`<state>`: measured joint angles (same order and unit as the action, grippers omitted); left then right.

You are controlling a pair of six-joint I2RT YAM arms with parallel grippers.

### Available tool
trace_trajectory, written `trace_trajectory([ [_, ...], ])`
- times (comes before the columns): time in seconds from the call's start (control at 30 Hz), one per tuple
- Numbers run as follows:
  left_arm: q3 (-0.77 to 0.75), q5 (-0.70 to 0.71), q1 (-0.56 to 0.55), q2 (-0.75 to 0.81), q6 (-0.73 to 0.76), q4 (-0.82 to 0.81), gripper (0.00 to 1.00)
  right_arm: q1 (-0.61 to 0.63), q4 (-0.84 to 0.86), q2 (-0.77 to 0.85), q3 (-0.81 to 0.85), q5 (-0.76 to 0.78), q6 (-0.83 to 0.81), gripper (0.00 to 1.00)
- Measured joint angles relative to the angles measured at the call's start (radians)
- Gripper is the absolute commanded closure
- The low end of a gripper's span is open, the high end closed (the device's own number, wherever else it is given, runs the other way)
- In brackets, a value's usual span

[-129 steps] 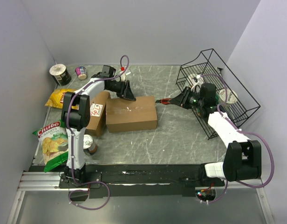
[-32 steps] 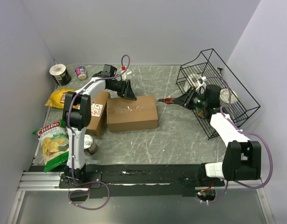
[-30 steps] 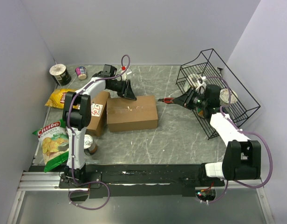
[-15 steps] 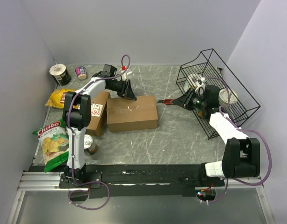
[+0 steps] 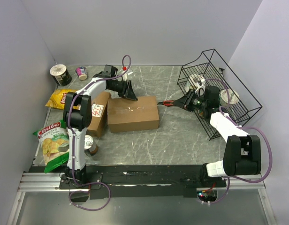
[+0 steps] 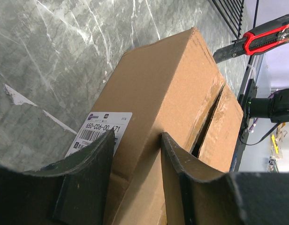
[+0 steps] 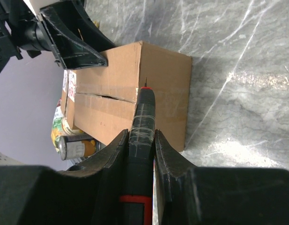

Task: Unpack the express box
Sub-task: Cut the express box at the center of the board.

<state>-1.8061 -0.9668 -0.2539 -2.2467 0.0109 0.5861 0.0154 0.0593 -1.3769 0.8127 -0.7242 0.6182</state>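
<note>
High overhead view; both wrist cameras close, facing the box [image 5: 133,114] from opposite ends.
</note>
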Motion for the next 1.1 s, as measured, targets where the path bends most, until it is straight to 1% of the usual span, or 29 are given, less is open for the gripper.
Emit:
trace_trajectory([
  [0.4, 0.000, 0.000, 0.000, 0.000, 0.000, 0.000, 0.99, 0.000, 0.007, 0.000, 0.000, -0.005, 0.021, 1.00],
  [0.63, -0.004, 0.008, -0.002, 0.000, 0.000, 0.005, 0.99, 0.000, -0.030, 0.000, 0.006, -0.008, 0.043, 1.00],
  [1.1, -0.051, 0.067, -0.015, -0.009, 0.000, 0.067, 0.99, -0.022, -0.054, 0.000, 0.006, -0.063, 0.052, 1.00],
])
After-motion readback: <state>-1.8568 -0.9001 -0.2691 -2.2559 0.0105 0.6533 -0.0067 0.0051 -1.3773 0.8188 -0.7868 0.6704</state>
